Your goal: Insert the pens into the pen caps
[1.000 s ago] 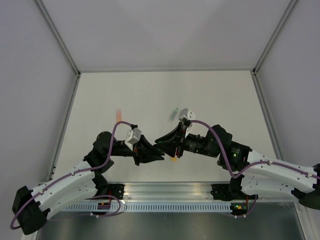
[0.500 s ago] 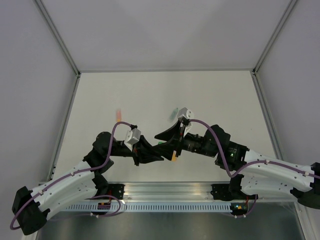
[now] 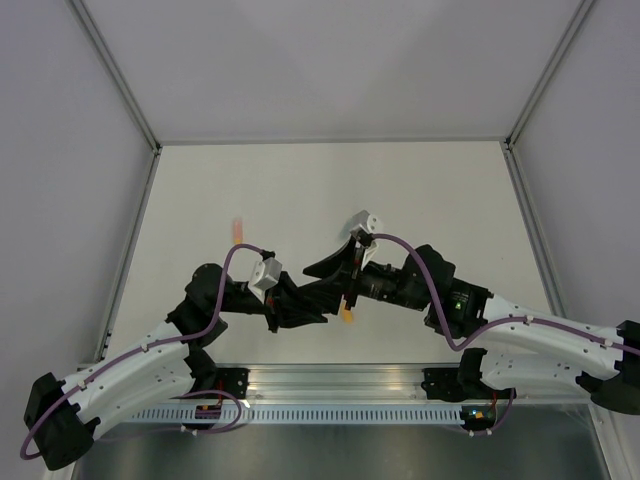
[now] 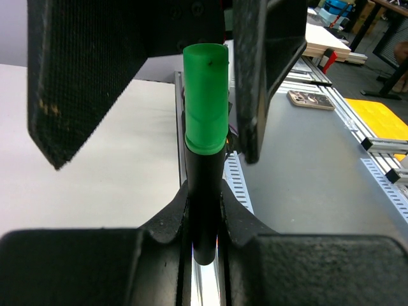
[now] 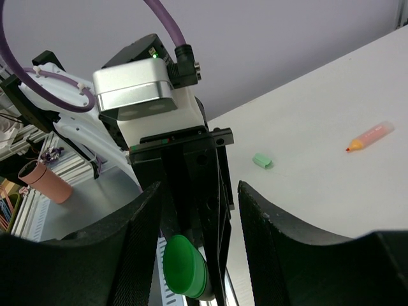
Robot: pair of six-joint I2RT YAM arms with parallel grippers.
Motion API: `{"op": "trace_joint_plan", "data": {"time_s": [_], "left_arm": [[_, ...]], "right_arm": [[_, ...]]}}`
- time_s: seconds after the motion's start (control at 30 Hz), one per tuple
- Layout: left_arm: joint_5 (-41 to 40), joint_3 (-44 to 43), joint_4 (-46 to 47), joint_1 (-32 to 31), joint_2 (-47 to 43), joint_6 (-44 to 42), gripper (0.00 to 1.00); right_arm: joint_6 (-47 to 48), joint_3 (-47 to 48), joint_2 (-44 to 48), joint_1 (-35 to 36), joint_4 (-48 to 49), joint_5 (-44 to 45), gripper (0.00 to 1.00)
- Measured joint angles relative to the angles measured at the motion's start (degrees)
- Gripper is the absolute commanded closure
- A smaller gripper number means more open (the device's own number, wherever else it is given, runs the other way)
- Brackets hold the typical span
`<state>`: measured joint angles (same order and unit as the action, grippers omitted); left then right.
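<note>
My left gripper (image 4: pixel 204 210) is shut on the black pen (image 4: pixel 204 191), which points away from it. The bright green cap (image 4: pixel 205 95) sits on the pen's far end. My right gripper (image 5: pixel 199 191) is open, its fingers (image 4: pixel 261 76) standing on either side of the green cap (image 5: pixel 185 264) without pressing it. Both grippers meet above the near middle of the table, left gripper (image 3: pixel 312 302) and right gripper (image 3: pixel 325 285). The pink-orange pen (image 3: pixel 237 229) lies at the left of the table (image 5: pixel 370 136). The orange-yellow cap (image 3: pixel 346 316) lies under the right gripper.
A small pale green piece (image 5: pixel 262 160) lies on the white table behind the left gripper. The metal rail (image 3: pixel 340 385) with the arm bases runs along the near edge. Grey walls (image 3: pixel 60 200) enclose the table on three sides.
The right gripper's jaws have opened off the green cap, which stays on the black pen. The right wrist has shifted a little left and farther from the rail. The left arm has not moved.
</note>
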<state>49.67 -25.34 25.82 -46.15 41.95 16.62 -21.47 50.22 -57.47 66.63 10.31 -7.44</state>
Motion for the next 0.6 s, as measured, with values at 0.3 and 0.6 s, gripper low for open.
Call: {"op": "trace_joint_plan", "data": {"time_s": [0.3, 0.6], "left_arm": [[0.0, 0.0, 1.0, 0.0, 0.0, 0.4, 0.98], [-0.1, 0.0, 2.5, 0.0, 0.2, 1.7, 0.98]], "right_arm": [[0.4, 1.3, -0.1, 0.0, 0.9, 0.0, 0.55], [-0.2, 1.3, -0.6, 0.2, 3.7, -1.4, 1.00]]}}
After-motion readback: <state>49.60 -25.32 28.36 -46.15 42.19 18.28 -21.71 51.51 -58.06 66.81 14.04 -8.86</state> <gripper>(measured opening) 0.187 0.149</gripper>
